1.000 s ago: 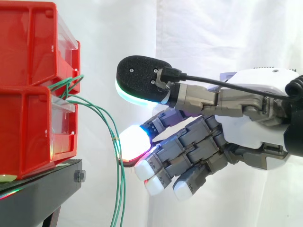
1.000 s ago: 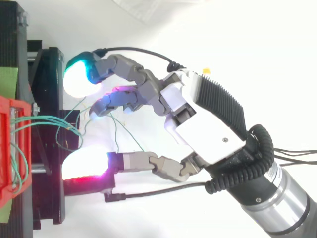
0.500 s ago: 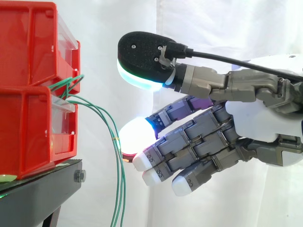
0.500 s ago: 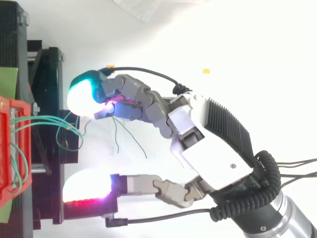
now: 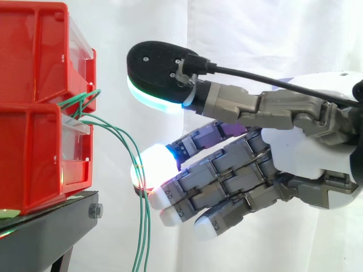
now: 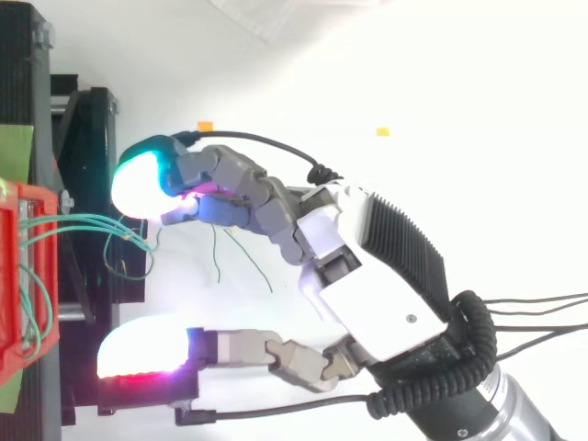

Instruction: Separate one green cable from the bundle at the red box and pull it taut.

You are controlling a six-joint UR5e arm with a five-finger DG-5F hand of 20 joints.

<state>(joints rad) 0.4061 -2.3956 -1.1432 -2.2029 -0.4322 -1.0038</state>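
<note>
Hand (image 5: pixel 300 164) spread wide, gripping nothing; fingertips (image 5: pixel 152 165) just beside the green cables (image 5: pixel 144 226) drooping from the red box (image 5: pixel 34 153). I should hook only the nearest strand, pinch firmly, then draw away slowly.

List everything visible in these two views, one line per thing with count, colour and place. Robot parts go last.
red plastic bins: two, red, stacked at the left on the stand.
thin green cables: several, green, coming out at the bins' fronts and hanging down past the stand's edge.
black stand: one, black, under the bins.
white curtain: one, white, behind everything.
flat green patches: two, green, either side of the bins in the top view.
small orange marks: two, orange, on the white ground near the hand.
hand: one, grey and white with glowing pads, open, fingertips close to the hanging cables.
arm: one, silver-grey, from the top view's lower right.
</note>
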